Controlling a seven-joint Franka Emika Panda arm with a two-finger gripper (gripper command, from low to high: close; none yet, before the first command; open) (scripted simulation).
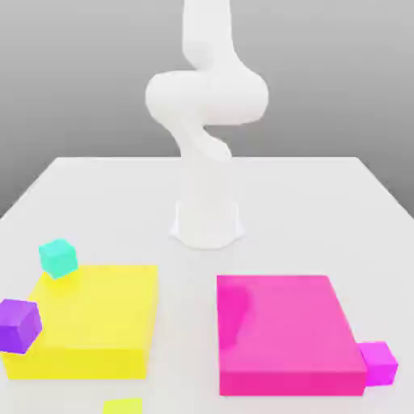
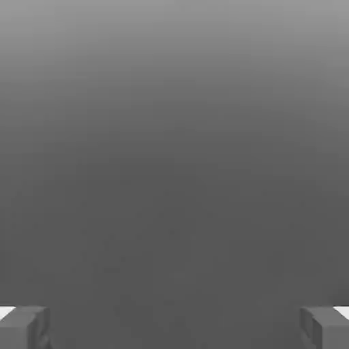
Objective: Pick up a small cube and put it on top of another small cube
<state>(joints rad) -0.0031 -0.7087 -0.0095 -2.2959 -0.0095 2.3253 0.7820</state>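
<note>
My gripper (image 2: 174,328) stands wide open: in the hand view my two grey fingertips (image 2: 24,327) sit far apart at opposite edges, with nothing but plain grey between them, so I hold nothing. In the exterior view my white arm (image 1: 206,121) rises from its base at the middle of the white table (image 1: 307,194) and curls upward out of the picture. The small lime yellow-green cube (image 1: 123,406) lies on the table at the near edge of the exterior view, just in front of the big flat yellow block (image 1: 93,323) and partly cut off by the picture's lower edge. The yellow block occupies the exterior view's left side. A small teal cube (image 1: 57,258) sits at the block's far left corner, and a small purple cube (image 1: 18,325) is at the block's left edge; from this angle I cannot tell whether either rests on the block or beside it on the table. On the exterior view's right lies a big flat magenta block (image 1: 287,335), well apart from the yellow one, and a small magenta cube (image 1: 378,363) sits just beside its near right corner, looking as if it touches it.
</note>
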